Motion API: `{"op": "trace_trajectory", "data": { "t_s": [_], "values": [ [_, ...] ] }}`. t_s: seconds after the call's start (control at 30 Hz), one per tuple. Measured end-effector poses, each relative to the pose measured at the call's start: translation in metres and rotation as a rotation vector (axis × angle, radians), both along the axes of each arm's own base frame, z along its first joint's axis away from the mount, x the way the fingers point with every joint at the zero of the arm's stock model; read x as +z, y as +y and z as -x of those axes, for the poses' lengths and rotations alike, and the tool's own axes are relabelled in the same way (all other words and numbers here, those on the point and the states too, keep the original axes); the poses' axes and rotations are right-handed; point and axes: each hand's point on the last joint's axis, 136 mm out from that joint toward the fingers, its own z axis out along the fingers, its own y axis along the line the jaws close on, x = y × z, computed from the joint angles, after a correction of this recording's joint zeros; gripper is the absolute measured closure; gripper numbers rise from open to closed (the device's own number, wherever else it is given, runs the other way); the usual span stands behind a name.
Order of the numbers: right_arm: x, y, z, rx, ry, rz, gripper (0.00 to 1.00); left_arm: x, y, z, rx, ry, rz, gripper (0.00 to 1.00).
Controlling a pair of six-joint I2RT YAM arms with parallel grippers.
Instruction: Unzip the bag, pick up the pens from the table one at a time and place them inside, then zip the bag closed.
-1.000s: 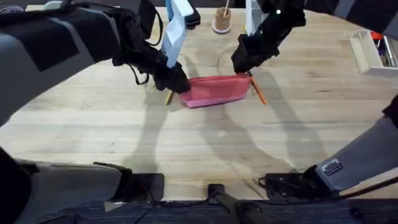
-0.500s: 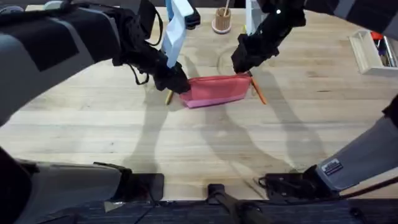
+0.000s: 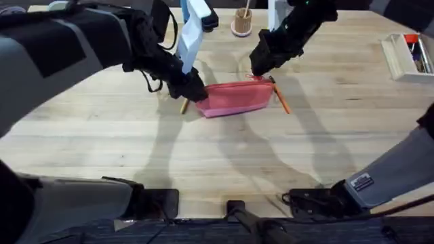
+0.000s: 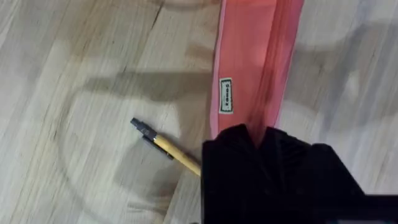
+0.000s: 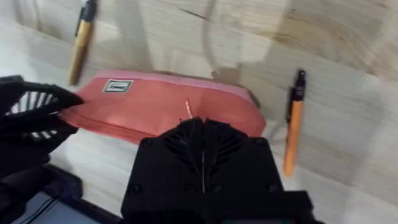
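The bag (image 3: 234, 98) is held upright near the middle of the table (image 3: 224, 156), its long side running left to right, with the zipper edge up. The left gripper (image 3: 194, 91) pinches the left end of the bag; in the left wrist view its black fingers (image 4: 249, 149) are closed on the pink fabric by the zipper line. The right gripper (image 3: 260, 68) stands over the right end of the bag, and in the right wrist view its fingers (image 5: 202, 146) are pressed together with a small pale tab, probably the zipper pull (image 5: 187, 111), just at their tips; whether they really hold it cannot be told. The yellow pen (image 3: 184, 106) lies just beside the left end of the bag, partly under the left gripper. The orange pen (image 3: 281, 99) lies just beside the right end, slanted. The near half of the table is bare wood. A small cup (image 3: 242, 24) stands at the far edge, and a white tray (image 3: 400, 59) at the right edge, both well apart from the bag.
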Motion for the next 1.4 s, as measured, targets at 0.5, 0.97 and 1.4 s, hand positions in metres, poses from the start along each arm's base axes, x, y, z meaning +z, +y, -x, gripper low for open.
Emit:
{"op": "trace_trajectory", "data": {
  "t_s": [0.5, 0.97, 1.4],
  "values": [
    [0.006, 0.016, 0.006, 0.021, 0.028, -0.100, 0.971, 0.000, 0.000, 0.000, 0.000, -0.001, 0.000, 0.959],
    [0.033, 0.024, -0.012, 0.028, -0.049, -0.136, 0.971, 0.000, 0.000, 0.000, 0.000, -0.001, 0.000, 0.959],
    [0.052, 0.023, -0.022, 0.020, -0.091, -0.148, 0.971, 0.000, 0.000, 0.000, 0.000, -0.001, 0.000, 0.959]
  ]
}}
